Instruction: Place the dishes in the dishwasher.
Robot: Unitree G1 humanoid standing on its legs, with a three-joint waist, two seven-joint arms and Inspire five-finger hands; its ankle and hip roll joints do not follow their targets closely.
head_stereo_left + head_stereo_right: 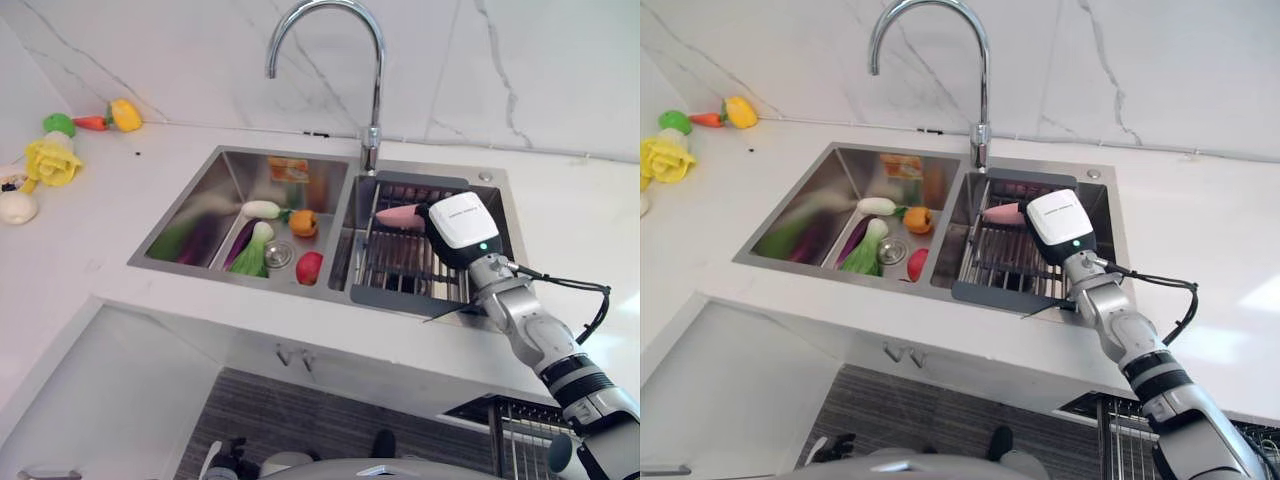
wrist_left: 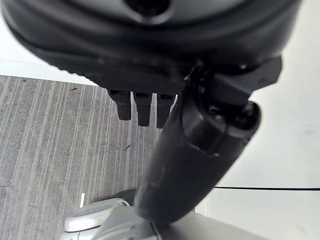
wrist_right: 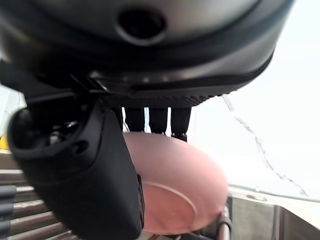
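My right hand [image 1: 458, 226] hangs over the right sink basin, its fingers and thumb curled on a pink dish [image 1: 398, 215]. In the right wrist view the pink dish [image 3: 186, 186] sits between the thumb [image 3: 80, 175] and the fingers, tilted on edge just above a dark wire rack [image 1: 402, 262] that lies in that basin. My left hand [image 2: 150, 55] hangs low over the striped grey floor with straight fingers and nothing in it.
The left basin [image 1: 205, 205] holds toy vegetables: a white radish [image 1: 260, 209], a bok choy [image 1: 254, 250], an orange piece [image 1: 303, 223] and a red one [image 1: 309, 267]. A tall faucet [image 1: 374, 90] stands behind the sink. More toy food [image 1: 52, 160] lies on the left counter. A wire dishwasher rack [image 1: 520, 432] shows below the counter at lower right.
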